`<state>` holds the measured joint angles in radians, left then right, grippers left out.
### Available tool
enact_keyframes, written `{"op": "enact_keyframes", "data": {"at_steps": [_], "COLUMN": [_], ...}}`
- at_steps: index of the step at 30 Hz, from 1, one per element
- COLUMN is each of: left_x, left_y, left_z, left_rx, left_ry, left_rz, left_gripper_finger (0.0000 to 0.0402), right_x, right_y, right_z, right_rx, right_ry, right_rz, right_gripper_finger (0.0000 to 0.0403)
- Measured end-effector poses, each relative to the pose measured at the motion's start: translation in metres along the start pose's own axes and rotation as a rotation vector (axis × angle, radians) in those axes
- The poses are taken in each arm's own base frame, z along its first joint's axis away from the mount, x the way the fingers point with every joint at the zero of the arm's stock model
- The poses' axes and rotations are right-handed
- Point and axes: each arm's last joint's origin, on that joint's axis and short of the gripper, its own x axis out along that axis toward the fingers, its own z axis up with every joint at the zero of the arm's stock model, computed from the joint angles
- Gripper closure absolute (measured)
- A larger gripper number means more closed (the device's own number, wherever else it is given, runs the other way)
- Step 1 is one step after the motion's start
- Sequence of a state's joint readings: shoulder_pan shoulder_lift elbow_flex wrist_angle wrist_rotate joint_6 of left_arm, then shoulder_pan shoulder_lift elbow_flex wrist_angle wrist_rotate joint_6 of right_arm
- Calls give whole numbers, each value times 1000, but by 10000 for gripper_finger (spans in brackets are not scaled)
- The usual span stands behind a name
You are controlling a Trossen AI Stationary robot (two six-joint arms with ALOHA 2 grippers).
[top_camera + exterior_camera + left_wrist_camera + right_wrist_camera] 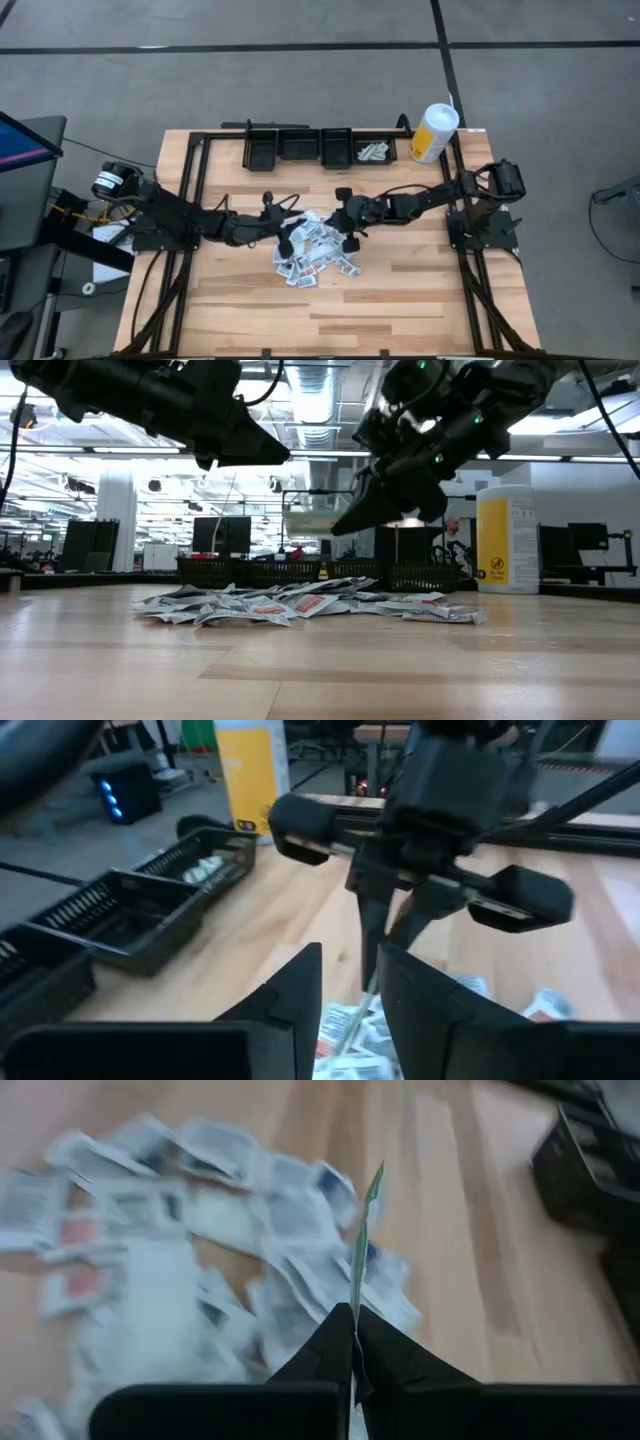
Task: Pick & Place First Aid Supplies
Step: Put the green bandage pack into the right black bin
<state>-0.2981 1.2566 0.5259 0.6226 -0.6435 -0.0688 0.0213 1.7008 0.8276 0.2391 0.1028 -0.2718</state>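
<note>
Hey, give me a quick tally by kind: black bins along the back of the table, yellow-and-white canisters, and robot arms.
Black bins: 4
Yellow-and-white canister: 1
Robot arms: 2, the left gripper and right gripper both over the packet pile
Total: 7

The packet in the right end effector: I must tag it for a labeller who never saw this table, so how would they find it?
Above the heap of packets at mid-table, find the right end effector. It is shut on one thin, green-edged packet. Unlike the rest, it stands edge-on, clear of the wood.
</note>
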Motion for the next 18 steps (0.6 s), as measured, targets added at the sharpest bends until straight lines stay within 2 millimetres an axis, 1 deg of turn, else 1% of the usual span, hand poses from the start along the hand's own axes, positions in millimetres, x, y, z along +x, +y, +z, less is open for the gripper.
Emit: {"op": "enact_keyframes", "data": {"at_steps": [6,10,14,18], "left_x": [0,2,8,16], "left_y": [18,31,46,63], "left_z": [7,7,8,6], "left_rx": [25,75,110,130], "left_ry": [18,50,60,89], "left_rz": [60,112,173,159], "left_gripper_finger": [296,297,297,298], "right_x": [-1,-14,-33,-52], "right_y": [-38,-68,-98,-124], "right_z": [-17,-22,-30,-41], "right_rx": [70,126,185,224], "right_ry": [89,113,153,201], "right_rz": [-79,-148,-219,-284], "right_gripper_finger": [403,403,403,403]}}
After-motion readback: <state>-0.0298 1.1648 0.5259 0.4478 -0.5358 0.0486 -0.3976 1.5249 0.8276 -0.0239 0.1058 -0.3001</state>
